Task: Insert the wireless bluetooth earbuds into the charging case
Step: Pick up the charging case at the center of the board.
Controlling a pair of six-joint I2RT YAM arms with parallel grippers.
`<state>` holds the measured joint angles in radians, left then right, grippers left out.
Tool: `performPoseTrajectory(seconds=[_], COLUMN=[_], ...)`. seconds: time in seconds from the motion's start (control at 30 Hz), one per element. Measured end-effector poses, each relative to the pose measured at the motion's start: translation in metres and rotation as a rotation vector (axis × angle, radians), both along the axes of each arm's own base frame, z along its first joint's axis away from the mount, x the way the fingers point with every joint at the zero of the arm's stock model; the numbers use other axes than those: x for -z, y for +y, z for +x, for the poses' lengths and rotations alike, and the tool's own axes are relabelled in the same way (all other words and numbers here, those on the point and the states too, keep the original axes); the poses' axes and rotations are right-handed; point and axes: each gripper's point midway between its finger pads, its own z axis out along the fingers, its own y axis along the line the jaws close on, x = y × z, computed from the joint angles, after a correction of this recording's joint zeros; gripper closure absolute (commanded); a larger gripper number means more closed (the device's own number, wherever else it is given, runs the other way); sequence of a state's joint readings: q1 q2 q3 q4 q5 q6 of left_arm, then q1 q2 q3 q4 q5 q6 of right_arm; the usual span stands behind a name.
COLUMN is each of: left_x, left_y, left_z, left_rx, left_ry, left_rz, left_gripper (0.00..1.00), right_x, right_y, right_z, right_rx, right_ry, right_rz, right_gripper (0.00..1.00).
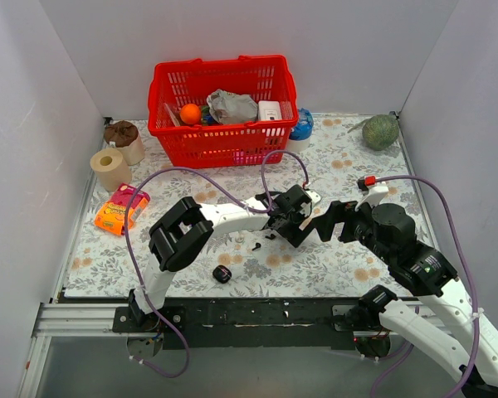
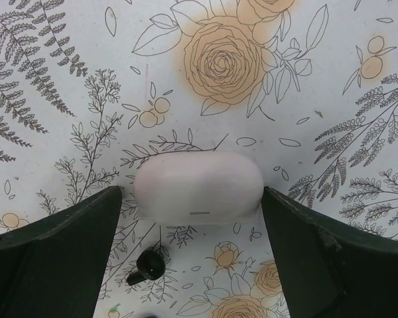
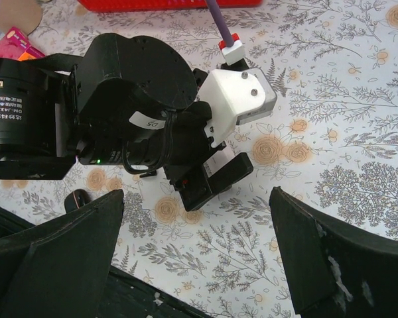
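Observation:
My left gripper [image 2: 191,193] is open and low over the floral cloth. Its fingers flank a white pill-shaped case [image 2: 198,185] with narrow gaps on both sides. One tiny black earbud [image 2: 148,266] lies on the cloth just near of that case, by the left finger. From above, the left gripper [image 1: 295,224] is at mid-table, with an earbud [image 1: 256,246] to its left. The black rounded charging case [image 1: 222,274] sits shut farther left, near the front edge, apart from both grippers. My right gripper [image 1: 328,221] hangs open and empty just right of the left one, whose fingers [image 3: 205,182] show near the middle of the right wrist view.
A red basket [image 1: 220,145] holding an orange and packets stands at the back centre. A toilet roll [image 1: 109,168], a brown-topped tub [image 1: 123,137] and an orange snack packet [image 1: 120,209] are at the left. A green round fruit [image 1: 380,131] lies at the back right.

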<state>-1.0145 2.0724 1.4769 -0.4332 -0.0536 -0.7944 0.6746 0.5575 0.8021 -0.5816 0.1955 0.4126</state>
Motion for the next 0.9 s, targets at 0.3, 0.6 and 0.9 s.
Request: performPoseTrajectory(seconds=[0.3, 0.6, 0.9], left_x=[0.0004, -0.0007, -0.001], left_y=[0.0002, -0.0028, -0.0029], left_z=[0.0011, 0.0021, 0.0052], left_rx=[0.001, -0.047, -0.119], left_ry=[-0.003, 0.008, 0.011], left_rz=[0.0, -0.024, -0.041], left_gripper=[0.21, 0.15, 0.23], right_x=[0.0, 0.0046, 0.0046], right_y=[0.0001, -0.0005, -0.0006], right_z=[0.0, -0.0009, -0.0013], right_rx=[0.001, 0.002, 0.003], right_ry=[0.001, 0.008, 0.009], right_rz=[0.002, -0.001, 0.003], right_gripper=[0.02, 0.02, 0.02])
